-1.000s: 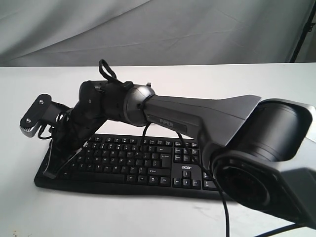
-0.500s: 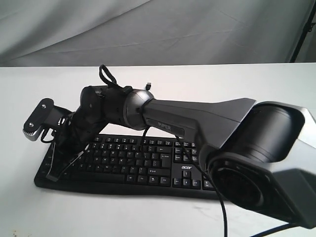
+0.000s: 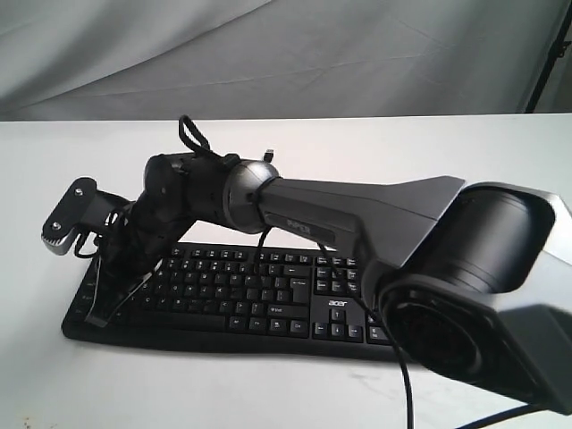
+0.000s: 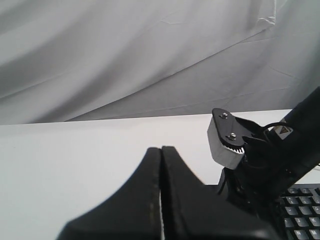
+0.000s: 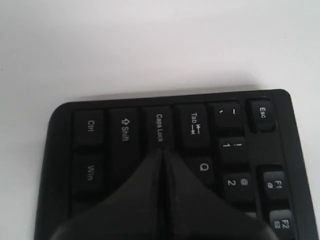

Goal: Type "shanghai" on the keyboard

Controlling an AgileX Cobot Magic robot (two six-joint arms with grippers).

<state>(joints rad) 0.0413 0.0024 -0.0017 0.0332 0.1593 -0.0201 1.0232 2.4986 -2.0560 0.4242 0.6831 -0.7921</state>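
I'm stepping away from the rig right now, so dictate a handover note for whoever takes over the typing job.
Right gripper: shut, reaching across to the left end of the wide black plastic keyboard, tip at the edge of the Caps Lock key; contact unclear.
Left gripper: shut, empty, held up clear of the keyboard.
Done: no screen in view, so the letters typed cannot be told.
Left: confirm progress, then finish "shanghai".
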